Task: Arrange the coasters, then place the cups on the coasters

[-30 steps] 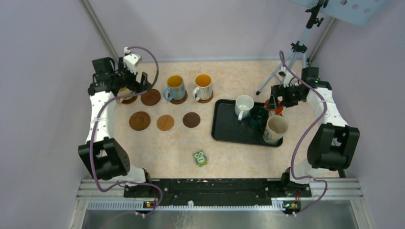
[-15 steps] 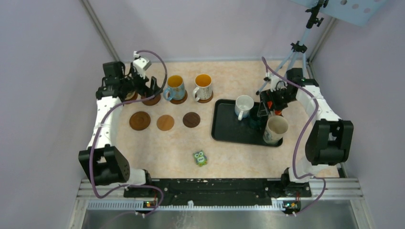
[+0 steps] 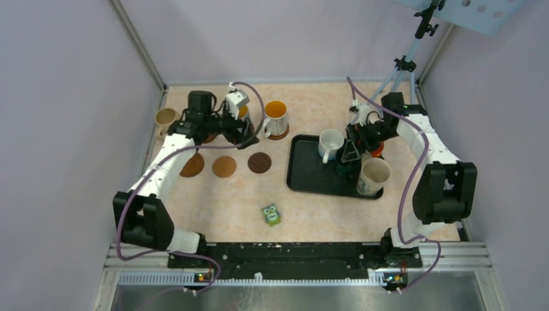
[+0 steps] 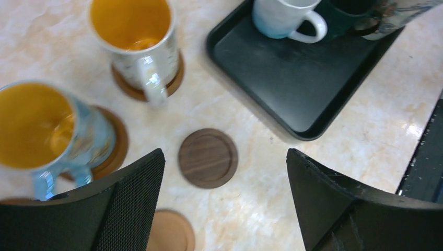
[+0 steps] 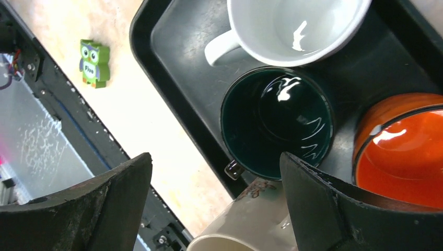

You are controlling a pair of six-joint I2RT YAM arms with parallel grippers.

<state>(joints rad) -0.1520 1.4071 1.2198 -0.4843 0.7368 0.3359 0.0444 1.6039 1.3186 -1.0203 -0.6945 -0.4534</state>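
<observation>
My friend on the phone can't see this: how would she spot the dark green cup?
Find the black tray on the table's right half. The dark green cup stands on it between the white cup and the beige cup; it alone is dark inside.

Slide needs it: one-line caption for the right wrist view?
Open right pincer above the dark green mug in the black tray, white mug and orange-red mug alongside.
</observation>
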